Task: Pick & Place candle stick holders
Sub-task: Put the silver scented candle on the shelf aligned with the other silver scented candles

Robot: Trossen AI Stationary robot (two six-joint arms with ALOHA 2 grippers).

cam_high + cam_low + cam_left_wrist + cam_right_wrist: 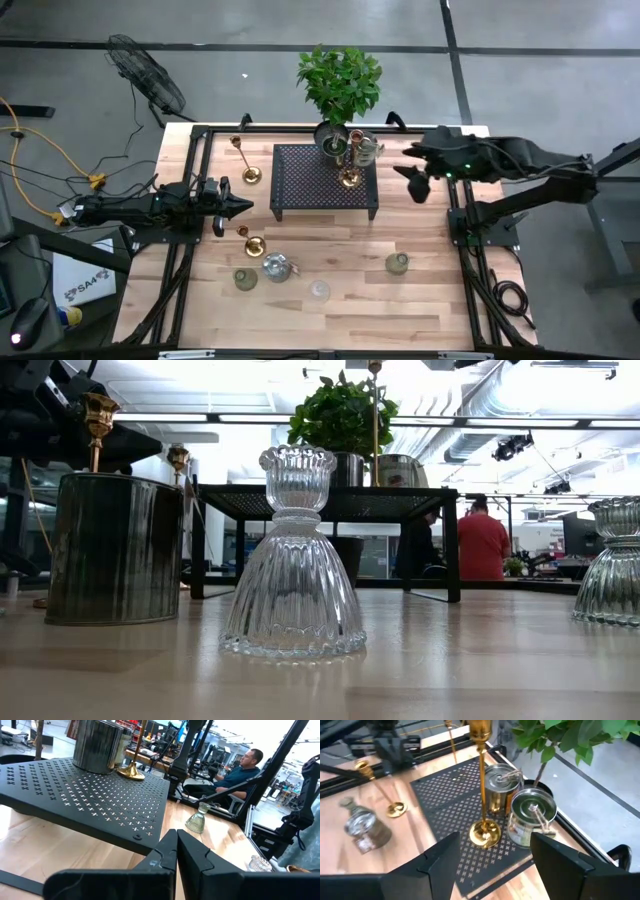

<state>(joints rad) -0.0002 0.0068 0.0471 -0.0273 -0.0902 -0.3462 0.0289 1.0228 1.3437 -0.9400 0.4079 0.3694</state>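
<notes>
**Op A:** I'm looking at the tall brass holder first. It stands upright on the black perforated stand, its round base just beside two shiny silver holders at the stand's corner nearest the potted plant. My guess is the stand is the drop spot, which is why three sit bunched there.

**Op B:** And my right end effector?

**Op A:** Its fingers are spread, one each side of the brass stick in the wrist view, touching nothing. From above it hangs off the stand's edge on the right arm's side. I'd judge that holder is set down and free.

**Op B:** What's left on the bench?

**Op A:** Plenty. A slim brass stick stands between the stand and the left frame rail. Another brass one sits by the left end effector. Along the front there's a dull greenish holder, a silvery squat one and the clear glass one. One more greenish holder stands apart on the right side.

**Op B:** The left end effector?

**Op A:** Fingers pressed together, holding nothing, parked level beside the stand. I read it as waiting.

**Op B:** Next pick?

**Op A:** The lone greenish one is closest to my right arm, so likely that.
</notes>
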